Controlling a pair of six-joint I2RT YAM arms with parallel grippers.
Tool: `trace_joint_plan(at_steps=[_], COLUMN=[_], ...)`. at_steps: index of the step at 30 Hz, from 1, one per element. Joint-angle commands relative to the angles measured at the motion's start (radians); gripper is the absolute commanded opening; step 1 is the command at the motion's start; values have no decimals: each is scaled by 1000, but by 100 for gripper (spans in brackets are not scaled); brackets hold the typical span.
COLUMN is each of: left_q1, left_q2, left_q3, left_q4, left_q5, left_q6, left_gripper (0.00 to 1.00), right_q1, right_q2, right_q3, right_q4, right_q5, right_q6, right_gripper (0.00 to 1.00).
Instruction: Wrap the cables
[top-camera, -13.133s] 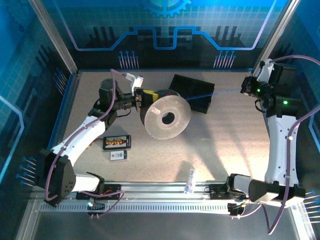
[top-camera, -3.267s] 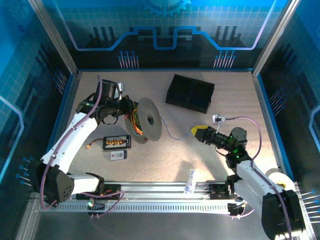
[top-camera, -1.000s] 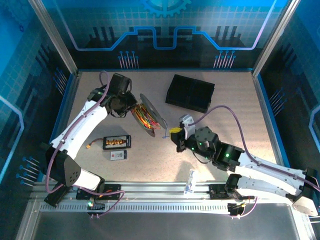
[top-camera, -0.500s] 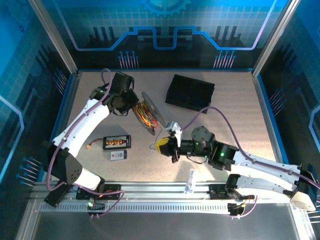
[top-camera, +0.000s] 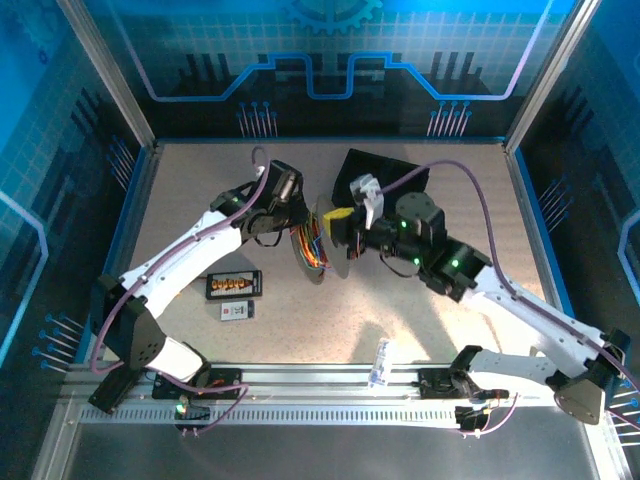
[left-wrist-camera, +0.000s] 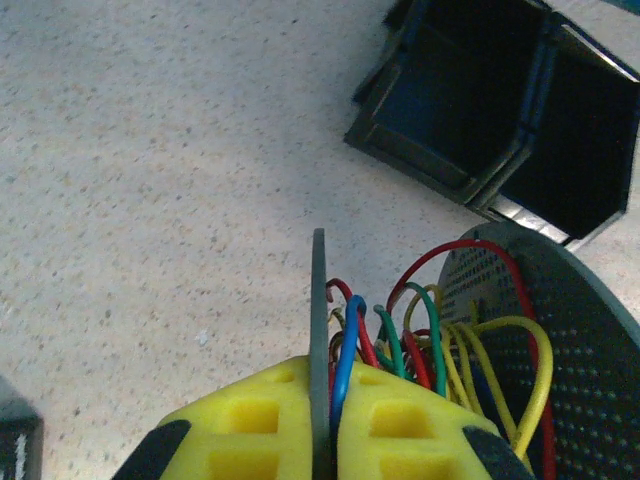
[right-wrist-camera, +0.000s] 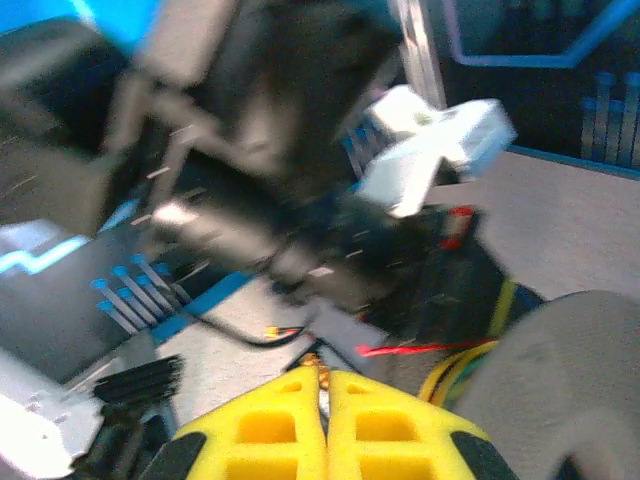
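We see one speckled table (top-camera: 470, 200) inside blue-lit walls (top-camera: 100, 60); near its centre one spool (left-wrist-camera: 590, 370) carries the cables (left-wrist-camera: 349, 340); the left gripper (left-wrist-camera: 320, 400) pinches its flange; the right gripper (right-wrist-camera: 325, 395) has its fingers pressed together; one black bin (left-wrist-camera: 480, 110), one board (top-camera: 233, 285).

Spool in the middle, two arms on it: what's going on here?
The left claw is pinched on one flange of a grey spool, holding it on edge. Red, blue, green and yellow cables lie looped between its flanges. The right claw is shut right beside the spool; whether it pinches a cable end is unclear.
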Motion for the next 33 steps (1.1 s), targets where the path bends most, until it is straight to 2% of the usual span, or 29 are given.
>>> trace_joint_plan(at_steps=[1,8,14,20,29,33], left_q1=[-11,-48,-102,-135,-132,-132], left_q2=[-77,-89,-94,-168,-266,-290], left_q3=[-45,-49,-54,-142,-191,-213], left_q4=[147,168,168,272,282,299], left_q5=[81,146,118,146,244,295], left_q6=[165,285,370,443,569,649], left_gripper=[0,0,0,0,0,0], right_q1=[-73,-141,-188,-282,-443,-463], right_q2=[65,169,265,379,490,560], right_q3=[125,244,349,451,509,583], right_q4=[-115,-183,-263,-384,-559,-697], right_q5=[8,-55,-67,-89,-383,-396], right_q6=[1,-14,-35,-109,-244,-297], right_gripper=[0,0,0,0,0,0])
